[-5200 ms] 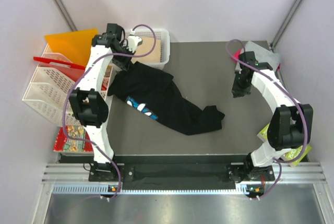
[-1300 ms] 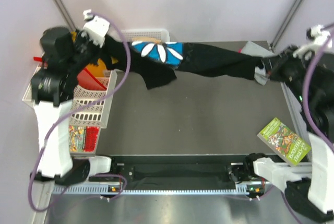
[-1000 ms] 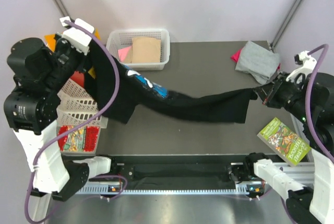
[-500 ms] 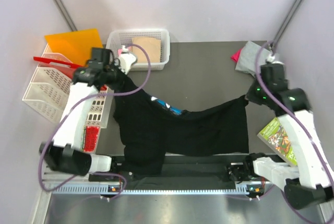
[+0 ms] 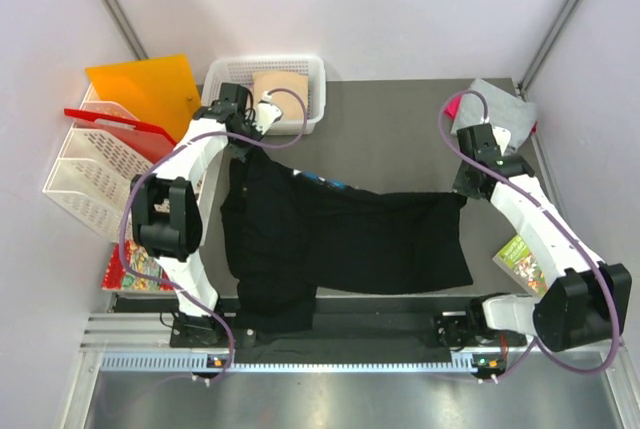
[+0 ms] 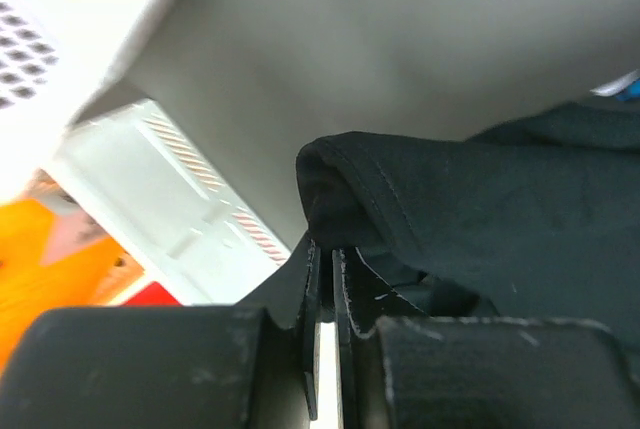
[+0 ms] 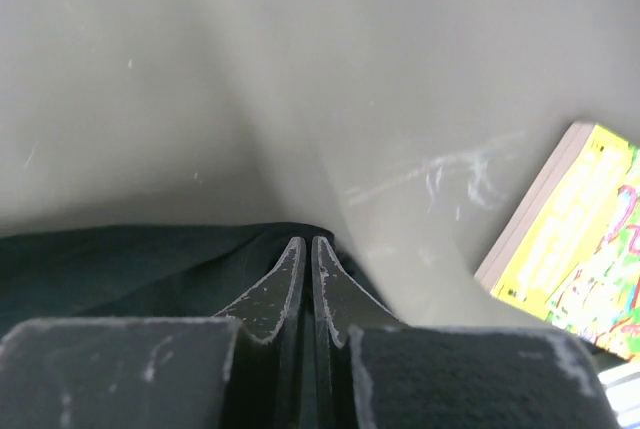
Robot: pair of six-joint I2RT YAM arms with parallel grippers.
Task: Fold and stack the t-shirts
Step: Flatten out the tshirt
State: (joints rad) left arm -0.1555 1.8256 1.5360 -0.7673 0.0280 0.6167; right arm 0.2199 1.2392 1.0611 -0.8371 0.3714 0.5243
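Observation:
The black t-shirt [image 5: 340, 244] lies spread across the table, its near left part hanging over the front edge. A bit of its blue print [image 5: 318, 181] shows near its far edge. My left gripper [image 5: 243, 141] is shut on its far left corner; the left wrist view shows the gripper [image 6: 325, 249] pinching a fold of the black cloth [image 6: 480, 209]. My right gripper [image 5: 463, 189] is shut on the far right corner, and in the right wrist view the gripper [image 7: 305, 244] pinches the edge of the black cloth [image 7: 120, 259]. A grey shirt [image 5: 497, 104] lies over a pink one [image 5: 454, 107] at the far right.
A white basket [image 5: 222, 79] at the back holds a tan shirt [image 5: 280, 85]. An orange sheet [image 5: 140, 84] and white racks [image 5: 85, 174] stand left, also in the left wrist view [image 6: 180, 219]. A booklet [image 5: 520, 254] lies right, also in the right wrist view [image 7: 580, 239]. More booklets [image 5: 122, 271] lie left.
Both arms lifted the crumpled black shirt, stretched it between them in the air, swung it down and laid it spread on the table. Both grippers now sit at its far corners.

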